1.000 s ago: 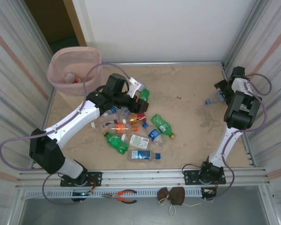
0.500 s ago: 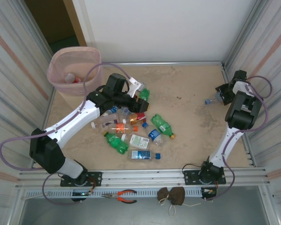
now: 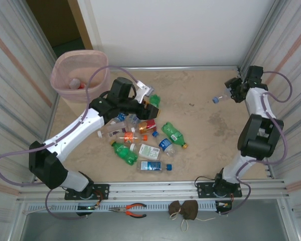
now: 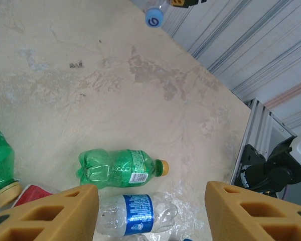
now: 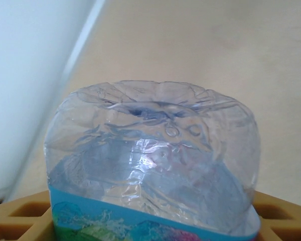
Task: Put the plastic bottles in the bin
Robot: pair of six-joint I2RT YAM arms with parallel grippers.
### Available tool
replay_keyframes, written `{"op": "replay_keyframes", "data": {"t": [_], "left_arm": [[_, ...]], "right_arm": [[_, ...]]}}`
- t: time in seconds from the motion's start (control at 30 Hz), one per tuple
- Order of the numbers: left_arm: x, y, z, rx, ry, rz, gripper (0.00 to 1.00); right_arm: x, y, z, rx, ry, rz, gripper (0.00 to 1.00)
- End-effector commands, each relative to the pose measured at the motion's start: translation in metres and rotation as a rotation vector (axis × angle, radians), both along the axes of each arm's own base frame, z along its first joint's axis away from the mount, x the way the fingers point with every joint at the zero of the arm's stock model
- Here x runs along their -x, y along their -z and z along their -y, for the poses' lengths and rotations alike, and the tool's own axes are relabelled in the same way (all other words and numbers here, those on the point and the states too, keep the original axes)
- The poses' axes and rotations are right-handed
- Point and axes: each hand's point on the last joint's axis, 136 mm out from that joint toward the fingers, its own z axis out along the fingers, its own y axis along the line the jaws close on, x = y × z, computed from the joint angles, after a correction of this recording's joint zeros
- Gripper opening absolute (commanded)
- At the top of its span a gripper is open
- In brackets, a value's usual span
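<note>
Clear plastic is filling the gap between the fingers of the right claw [image 3: 231, 94], which is clamping a blue-capped bottle [image 5: 150, 165] around its body. The bottle's base is facing the wrist camera and its cap is pointing out over the counter [image 3: 205, 130], near the far right corner.

Most of the other plastic bottles [image 3: 149, 150] are lying in a loose heap left of the counter's middle, green and clear ones mixed, with blue, orange and white caps.

Beyond that heap, the bin [image 3: 55, 75] is standing at the far left corner, well apart from the clamped bottle. At least one bottle is showing at its bottom.

Over the far edge of the heap the left claw [image 4: 150, 201] is hovering with its fingers apart and nothing between them, just beside a green bottle [image 3: 154, 100].
</note>
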Motion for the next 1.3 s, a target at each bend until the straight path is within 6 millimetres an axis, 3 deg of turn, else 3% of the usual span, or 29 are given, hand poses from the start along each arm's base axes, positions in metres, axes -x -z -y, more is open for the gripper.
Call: {"op": "replay_keyframes", "data": {"t": [0.0, 0.27, 0.47, 0.57, 0.9, 1.27], "left_arm": [[0.003, -0.038, 0.003, 0.088, 0.019, 0.069, 0.58], [0.006, -0.048, 0.021, 0.142, 0.067, 0.059, 0.59], [0.005, -0.051, 0.036, 0.158, 0.083, 0.058, 0.63], [0.004, -0.056, 0.044, 0.171, 0.097, 0.059, 0.63], [0.012, -0.064, 0.078, 0.191, 0.182, 0.064, 0.63], [0.014, -0.064, 0.079, 0.183, 0.182, 0.080, 0.33]], "right_arm": [[0.006, -0.045, -0.040, 0.010, -0.133, 0.154, 0.61], [0.044, -0.144, -0.139, 0.090, -0.360, 0.436, 0.59], [0.081, -0.191, -0.197, 0.092, -0.466, 0.574, 0.59], [0.095, -0.205, -0.218, 0.091, -0.500, 0.613, 0.59], [0.115, -0.229, -0.256, 0.091, -0.575, 0.670, 0.58], [0.121, -0.236, -0.262, 0.094, -0.588, 0.687, 0.57]]}}
